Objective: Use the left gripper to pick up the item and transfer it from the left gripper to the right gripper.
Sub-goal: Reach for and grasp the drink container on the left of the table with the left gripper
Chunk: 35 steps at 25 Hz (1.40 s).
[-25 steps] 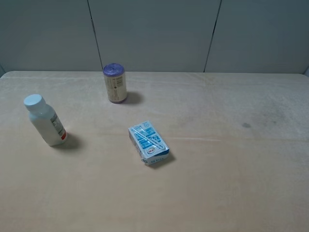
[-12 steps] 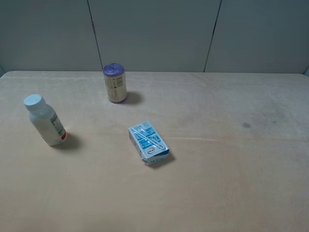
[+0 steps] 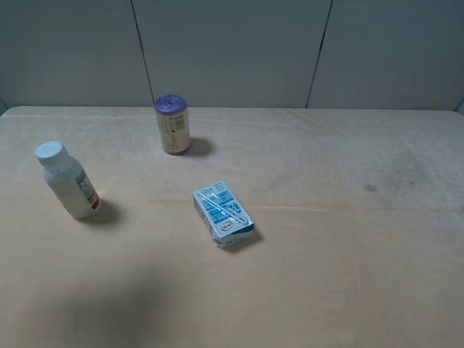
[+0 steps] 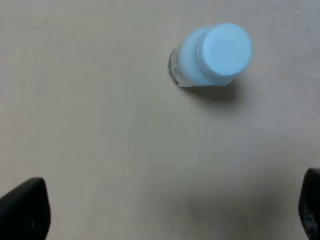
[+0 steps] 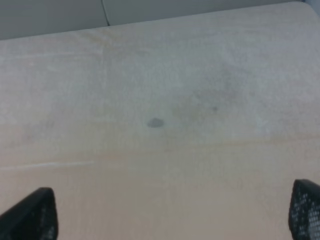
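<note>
The small white bottle (image 3: 67,181) is seen upright on the left part of the table (image 3: 341,275), white cap up, touched by nothing. In the left wrist view it is shown from above, well apart from the left gripper (image 4: 167,212), which is spread wide and holds nothing. A blue-and-white carton (image 3: 222,214) is laid near the table's middle, and a purple-topped can (image 3: 172,125) is stood farther back. The right gripper (image 5: 170,212) is likewise spread wide and holds nothing, with a small dark spot (image 5: 155,122) seen on the table ahead of it

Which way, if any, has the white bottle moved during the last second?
No, it has not moved: the white bottle stands exactly as far left of the purple-topped can as before.
</note>
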Tool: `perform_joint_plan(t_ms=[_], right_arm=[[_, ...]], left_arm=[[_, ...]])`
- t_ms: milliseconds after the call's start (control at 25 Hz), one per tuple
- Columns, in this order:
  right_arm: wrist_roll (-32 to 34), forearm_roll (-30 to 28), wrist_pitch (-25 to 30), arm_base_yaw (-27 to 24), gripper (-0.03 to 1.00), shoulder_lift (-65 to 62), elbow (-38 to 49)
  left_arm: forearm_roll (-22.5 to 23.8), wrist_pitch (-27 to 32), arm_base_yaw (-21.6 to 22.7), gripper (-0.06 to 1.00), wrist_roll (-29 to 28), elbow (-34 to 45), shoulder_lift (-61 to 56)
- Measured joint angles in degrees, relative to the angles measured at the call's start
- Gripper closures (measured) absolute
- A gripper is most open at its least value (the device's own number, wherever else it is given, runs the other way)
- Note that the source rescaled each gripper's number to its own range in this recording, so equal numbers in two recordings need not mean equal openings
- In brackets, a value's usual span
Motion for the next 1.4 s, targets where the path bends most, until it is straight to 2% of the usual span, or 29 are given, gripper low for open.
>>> perform_joint_plan(t_ms=[280,480,680,1160,1400], right_arm=[[0.0,0.0,0.0,0.0,-0.03,0.0,0.0],[0.0,0.0,0.0,0.0,-0.03,0.0,0.0],[0.0,0.0,0.0,0.0,-0.03,0.0,0.0],[0.0,0.0,0.05,0.0,-0.03,0.0,0.0],[0.0,0.0,0.05,0.0,-0.03,0.0,0.0]], left_arm=[[0.66,-0.66,-0.62,-0.05,-4.51,-0.44,9.11],[2.75,-3.09,-4.2,-0.05,-9.67,-0.44,13.84],[2.8,-6.59,-6.35,-0.05,-12.67,-0.46,19.04],[-0.47,-14.04,-6.66,-0.06,-13.86,-0.46,28.44],[-0.58,-16.21,-6.66,-0.06,-14.57,-0.51,30.81]])
